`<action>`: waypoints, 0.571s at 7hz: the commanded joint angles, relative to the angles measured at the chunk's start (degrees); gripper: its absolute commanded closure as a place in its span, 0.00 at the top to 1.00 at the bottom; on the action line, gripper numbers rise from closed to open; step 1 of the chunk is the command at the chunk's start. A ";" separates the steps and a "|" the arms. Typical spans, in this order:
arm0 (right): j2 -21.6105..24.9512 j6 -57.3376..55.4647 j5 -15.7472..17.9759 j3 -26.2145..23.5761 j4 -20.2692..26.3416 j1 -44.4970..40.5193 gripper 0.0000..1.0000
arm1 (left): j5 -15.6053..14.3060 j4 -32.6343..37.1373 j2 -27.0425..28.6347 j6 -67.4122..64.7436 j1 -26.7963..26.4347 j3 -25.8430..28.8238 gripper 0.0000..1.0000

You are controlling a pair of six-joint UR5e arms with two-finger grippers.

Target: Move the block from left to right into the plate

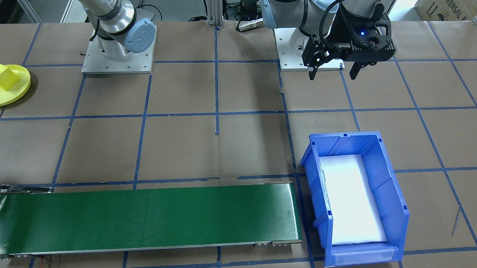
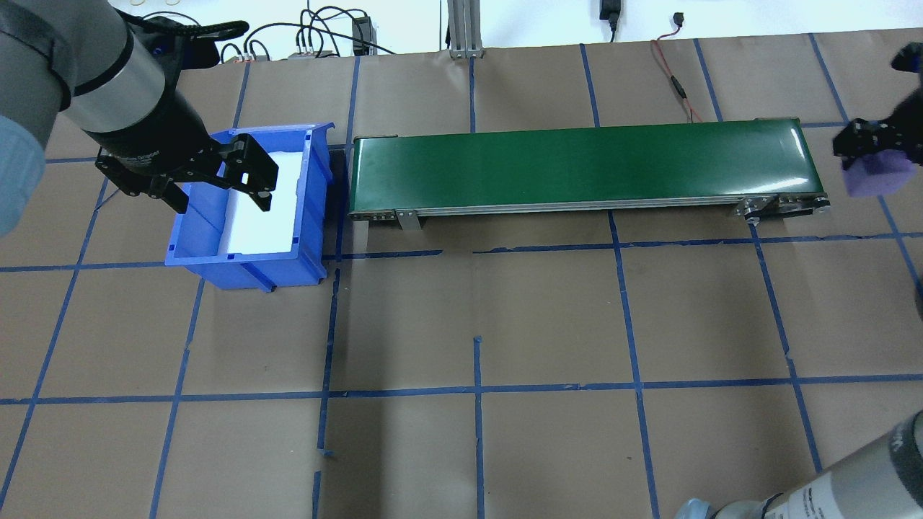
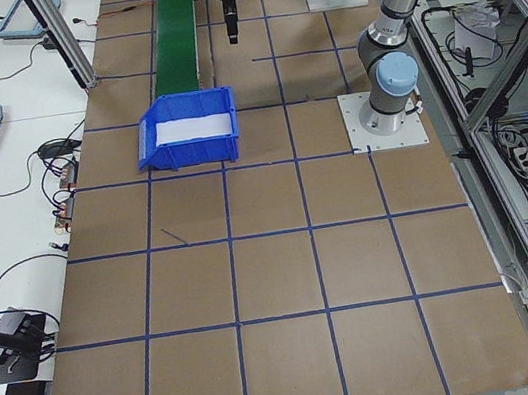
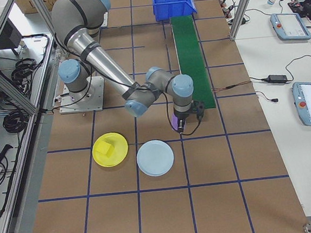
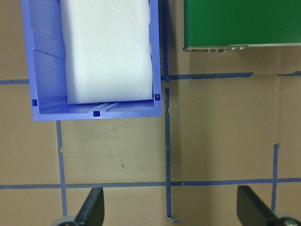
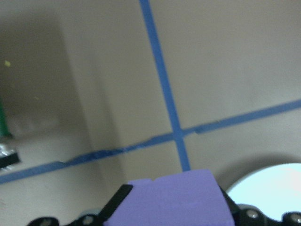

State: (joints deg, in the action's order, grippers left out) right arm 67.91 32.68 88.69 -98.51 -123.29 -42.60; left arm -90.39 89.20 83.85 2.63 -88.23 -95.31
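Observation:
My right gripper (image 4: 184, 122) is shut on a purple foam block (image 4: 176, 122) and hangs above the table just off the conveyor's end. That block (image 2: 876, 176) shows at the right edge of the overhead view and fills the bottom of the right wrist view (image 6: 174, 197). The yellow plate (image 4: 110, 149) lies apart from the gripper, toward the robot's base, and a yellow block (image 4: 108, 150) rests in it. In the front view the plate (image 1: 13, 89) sits at the far left. My left gripper (image 1: 332, 70) hangs open and empty over bare table beside the blue bin (image 2: 245, 256).
A light blue plate (image 4: 155, 157) lies between the yellow plate and my right gripper. The green conveyor belt (image 2: 584, 166) runs along the far side of the table. The blue bin (image 1: 358, 209) at its other end holds a white foam pad (image 5: 108, 52).

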 commanded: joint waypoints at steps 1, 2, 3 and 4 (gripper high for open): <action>0.12 10.42 0.16 -2.65 0.33 11.53 0.27 | 0.03 0.01 0.00 0.00 -0.10 0.03 1.00; 0.03 11.86 0.08 -4.66 -0.80 13.23 0.46 | 0.03 -0.08 0.00 0.00 -0.10 -0.05 1.00; -0.75 11.79 -0.35 -4.68 -2.73 13.24 0.89 | 0.03 0.00 0.00 0.00 -0.10 -0.05 1.00; -0.50 11.79 -0.10 -4.76 -2.14 13.16 1.00 | 0.03 -0.08 0.00 0.09 0.16 -0.05 1.00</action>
State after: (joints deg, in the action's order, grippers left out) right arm 67.47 44.15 88.54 -102.96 -125.16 -29.76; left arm -90.35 89.17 83.85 2.66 -88.26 -95.35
